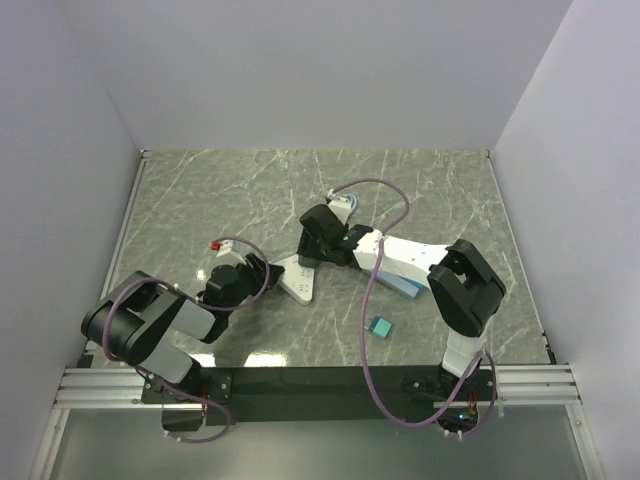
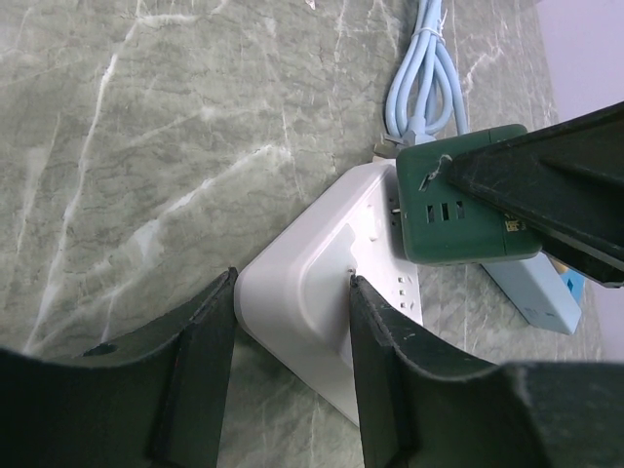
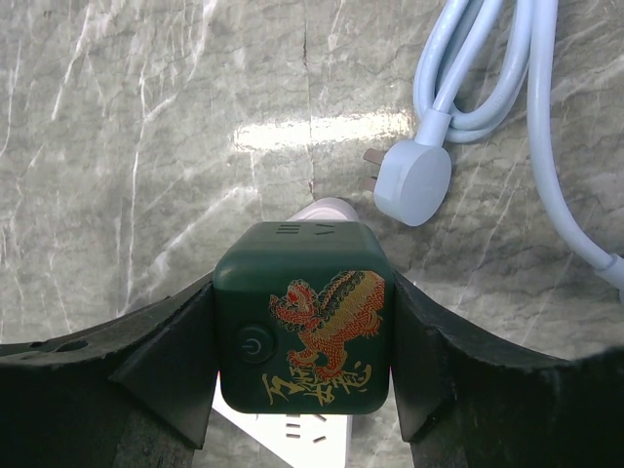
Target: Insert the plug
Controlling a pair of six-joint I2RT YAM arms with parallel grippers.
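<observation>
The right claw [image 3: 302,292] clamps the green plug [image 3: 302,336] by its sides, directly over the white strip [image 3: 292,429], which shows at 12 and 6 o'clock of it. The left claw [image 2: 292,281] stands spread at the strip's end; whether it grips, I cannot tell. A white plug [image 3: 411,180] and its blue cable [image 3: 531,88] lie at 1 o'clock on the counter [image 3: 146,146].
</observation>
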